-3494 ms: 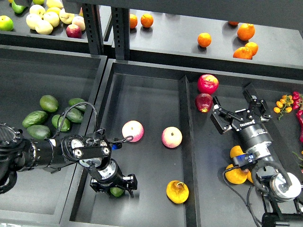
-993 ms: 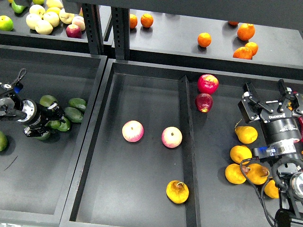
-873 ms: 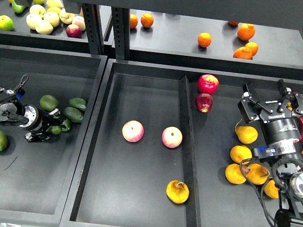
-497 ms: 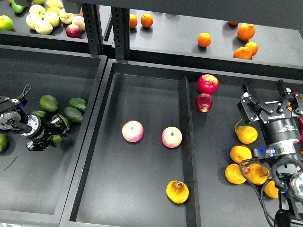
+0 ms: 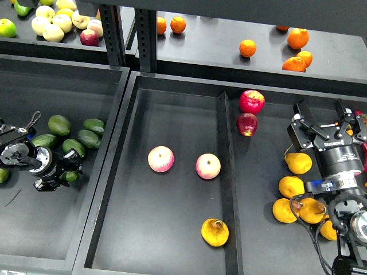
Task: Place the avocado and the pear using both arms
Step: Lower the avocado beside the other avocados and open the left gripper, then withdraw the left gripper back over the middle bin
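The dark green avocado (image 5: 70,176) sits between the fingers of my left gripper (image 5: 62,174), low over the floor of the left bin (image 5: 34,229), just in front of the other avocados (image 5: 73,146). The gripper is shut on it. The golden-yellow pear with brown patches (image 5: 215,232) lies at the near right of the middle tray (image 5: 172,114), beside the divider. My right gripper (image 5: 323,117) is open and empty, above the right compartment, just beyond a clean yellow pear (image 5: 298,163).
Two pink apples (image 5: 160,158) (image 5: 208,166) lie mid-tray. Two red apples (image 5: 252,101) sit at the right compartment's far end, several yellow pears (image 5: 291,186) near my right arm. A divider (image 5: 225,172) splits the tray. Oranges (image 5: 298,38) are on the back shelf.
My left gripper carried the avocado from the middle tray's near left into the left bin, then drifted a little nearer and lower. My right gripper pulled back to the right and has held still since.
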